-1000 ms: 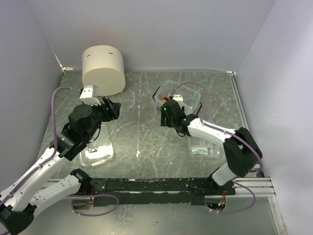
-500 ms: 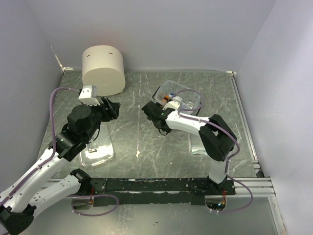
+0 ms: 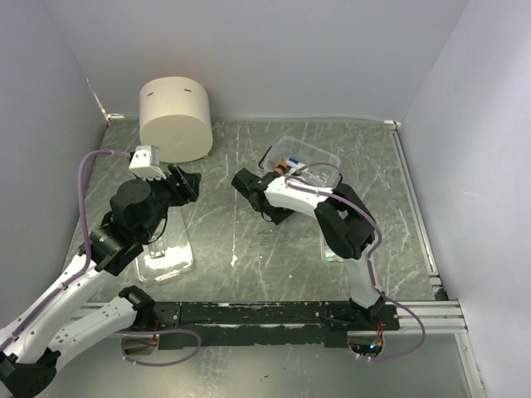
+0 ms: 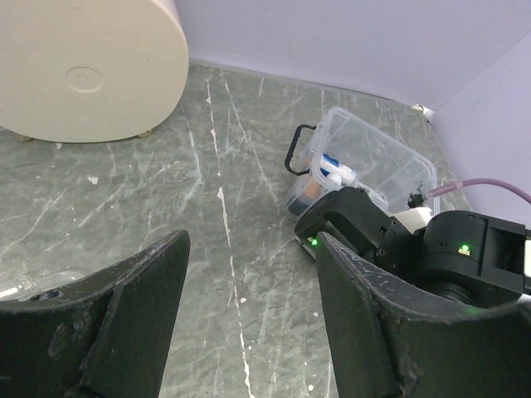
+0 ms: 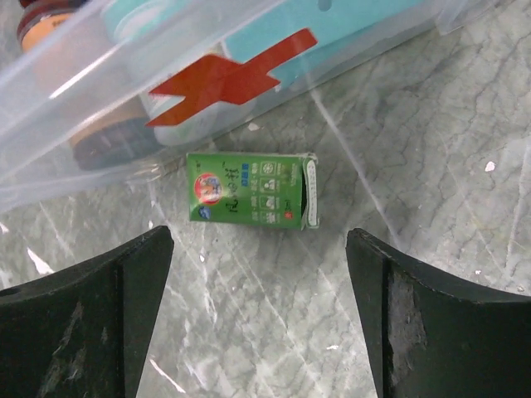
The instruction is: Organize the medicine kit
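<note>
Left and right jaws wide apart.

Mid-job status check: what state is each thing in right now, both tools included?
medicine kit: open-topped, items inside.
green carton: lying flat on the table outside the kit, beside its red-cross wall.
left tool: open, empty.
right tool: open, empty, over the green carton.
cream cylinder: standing at the far left, untouched.
</note>
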